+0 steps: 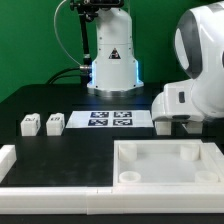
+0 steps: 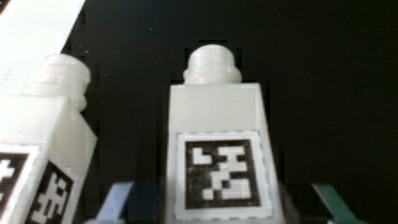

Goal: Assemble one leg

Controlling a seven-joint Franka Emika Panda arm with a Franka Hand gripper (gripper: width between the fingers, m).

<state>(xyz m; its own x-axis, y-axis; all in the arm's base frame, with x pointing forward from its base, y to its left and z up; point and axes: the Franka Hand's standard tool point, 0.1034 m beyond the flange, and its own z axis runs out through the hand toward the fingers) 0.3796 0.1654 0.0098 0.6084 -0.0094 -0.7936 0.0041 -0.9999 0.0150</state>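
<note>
In the wrist view a white leg (image 2: 219, 130) with a black-and-white tag and a rounded peg stands between my fingers. A second leg (image 2: 45, 130) stands beside it, outside the fingers. My gripper (image 2: 226, 205) is closing on the first leg. In the exterior view my gripper (image 1: 177, 126) is low over the table behind the large white tray piece (image 1: 165, 160) and partly hides these two legs. Two more legs (image 1: 30, 123) (image 1: 55, 123) stand at the exterior view's left.
The marker board (image 1: 110, 121) lies flat in front of the robot base (image 1: 112, 70). A white rail (image 1: 50, 187) runs along the table's front edge, with a raised end at the exterior view's left.
</note>
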